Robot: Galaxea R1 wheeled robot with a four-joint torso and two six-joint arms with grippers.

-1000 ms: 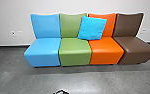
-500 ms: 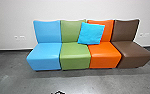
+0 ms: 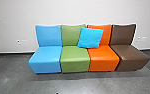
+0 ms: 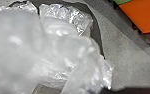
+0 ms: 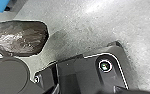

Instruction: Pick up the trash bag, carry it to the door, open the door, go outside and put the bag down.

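Now, the trash bag: translucent, crinkled white plastic point(image 4: 58, 50), looming large in the left wrist view above the floor
Right wrist view: a glossy, dark, rounded plastic bulk point(image 5: 21, 37), pinched narrow at one end, near the robot's base
Grip, left and right: can't tell whether open or closed, or on what
Seats: armless blue point(image 3: 44, 58), green point(image 3: 75, 60), orange point(image 3: 103, 60) and brown point(image 3: 131, 55) chairs, side by side on smooth grey floor point(image 3: 78, 83)
Pillow: square, turquoise fabric point(image 3: 90, 38), leaning tilted across green and orange backs
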